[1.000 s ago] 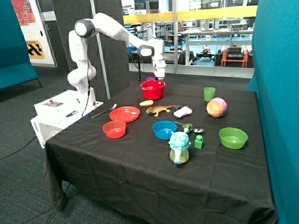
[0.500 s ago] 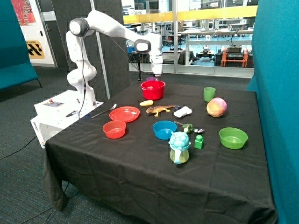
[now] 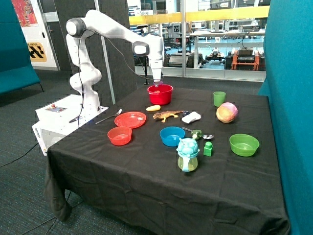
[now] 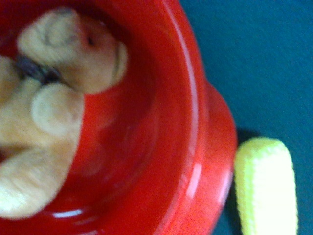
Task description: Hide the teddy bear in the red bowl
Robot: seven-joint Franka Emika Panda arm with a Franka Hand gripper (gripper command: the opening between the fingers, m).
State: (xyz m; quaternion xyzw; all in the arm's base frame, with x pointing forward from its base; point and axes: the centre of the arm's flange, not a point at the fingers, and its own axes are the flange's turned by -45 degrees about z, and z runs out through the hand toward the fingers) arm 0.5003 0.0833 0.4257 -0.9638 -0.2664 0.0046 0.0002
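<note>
Teddy bear (image 4: 46, 107) lies inside the red bowl (image 3: 160, 94), resting against its inner wall in the wrist view; from outside only a small pale patch shows above the rim. That bowl stands at the upper middle of the outside frame, on the black desk (image 3: 146, 181). The claw (image 3: 157, 83) hangs just above the bowl's rim, on its left side in the frame; whether it is spread or pressed together cannot be told, and nothing is seen between its tips. A yellow corn toy (image 3: 153, 108) lies on the cloth just beside the bowl. Lower in the frame sit a red plate (image 3: 130, 119), a toy lizard (image 3: 167, 115) and a blue bowl (image 3: 172, 136).
</note>
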